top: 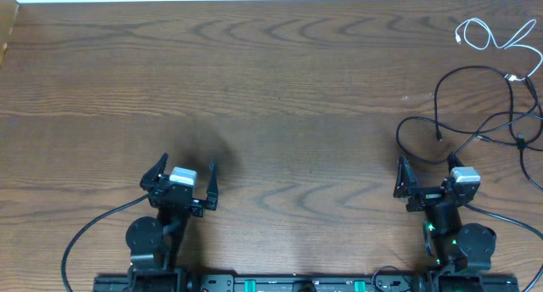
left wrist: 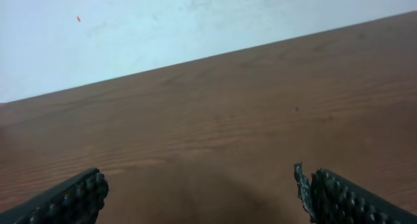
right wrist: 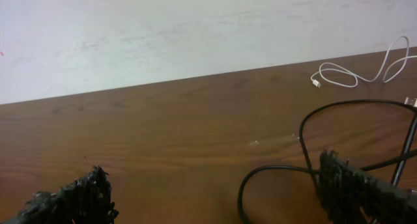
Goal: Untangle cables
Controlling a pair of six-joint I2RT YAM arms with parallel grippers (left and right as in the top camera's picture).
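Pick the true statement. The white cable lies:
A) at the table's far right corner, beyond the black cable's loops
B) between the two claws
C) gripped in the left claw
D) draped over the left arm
A: the overhead view shows the white cable at the far right corner of the table, past the loops of the black cable. The left claw and right claw are open and empty.

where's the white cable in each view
overhead: white cable at top right, near the table's far edge.
left wrist: not in it.
right wrist: top right, beyond the black cable.
shared landmark: the black cable's loop, just nearer than the white cable in overhead and right wrist.
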